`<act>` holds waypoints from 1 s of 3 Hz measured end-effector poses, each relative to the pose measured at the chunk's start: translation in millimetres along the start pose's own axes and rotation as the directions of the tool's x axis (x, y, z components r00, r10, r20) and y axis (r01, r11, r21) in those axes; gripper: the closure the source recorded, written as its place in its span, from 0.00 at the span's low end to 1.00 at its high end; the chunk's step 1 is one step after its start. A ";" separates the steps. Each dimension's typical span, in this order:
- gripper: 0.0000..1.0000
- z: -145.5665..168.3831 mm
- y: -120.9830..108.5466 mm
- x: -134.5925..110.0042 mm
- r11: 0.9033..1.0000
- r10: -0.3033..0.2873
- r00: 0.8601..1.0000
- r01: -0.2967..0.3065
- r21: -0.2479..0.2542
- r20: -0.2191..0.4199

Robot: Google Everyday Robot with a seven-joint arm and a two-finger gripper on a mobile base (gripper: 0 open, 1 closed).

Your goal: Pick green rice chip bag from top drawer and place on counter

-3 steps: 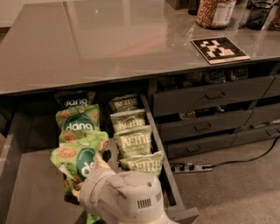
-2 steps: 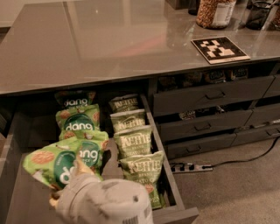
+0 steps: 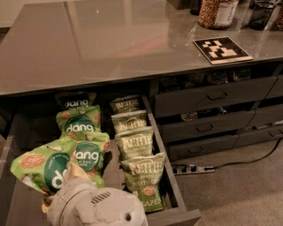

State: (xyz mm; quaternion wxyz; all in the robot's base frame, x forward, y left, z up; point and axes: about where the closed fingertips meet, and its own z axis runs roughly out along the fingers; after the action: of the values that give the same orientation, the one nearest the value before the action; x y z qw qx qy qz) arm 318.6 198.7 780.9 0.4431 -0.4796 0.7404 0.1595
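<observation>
The top drawer point(image 3: 174, 185) is pulled open under the grey counter point(image 3: 110, 39). Its left column holds green "dang" rice chip bags point(image 3: 78, 124); its right column holds olive Kettle chip bags point(image 3: 135, 143). My gripper point(image 3: 62, 183) is at the drawer's front left, with its white wrist housing filling the bottom of the view. It is shut on one green rice chip bag point(image 3: 42, 165), which is tilted and lifted to the left of the other bags. The housing hides the bag's lower edge.
A black-and-white marker tile point(image 3: 221, 49) and a jar point(image 3: 216, 12) stand at the counter's right rear. Closed drawers point(image 3: 212, 95) fill the cabinet to the right. A power strip point(image 3: 192, 169) and its cable lie on the floor.
The gripper has moved left with the green rice chip bag, pulling it out of the left column toward the drawer's left side.
</observation>
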 end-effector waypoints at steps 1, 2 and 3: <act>1.00 -13.8 -20.1 -2.9 1.000 -0.021 0.999 0.021 0.009 0.042; 1.00 -34.1 -54.9 -4.8 0.999 -0.048 0.992 0.048 0.002 0.114; 1.00 -57.0 -95.5 -5.5 0.998 -0.045 0.979 0.051 -0.027 0.197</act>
State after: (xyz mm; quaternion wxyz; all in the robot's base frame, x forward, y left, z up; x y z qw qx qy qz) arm 372.1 117.5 835.1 0.5099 -0.4863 0.6787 0.2072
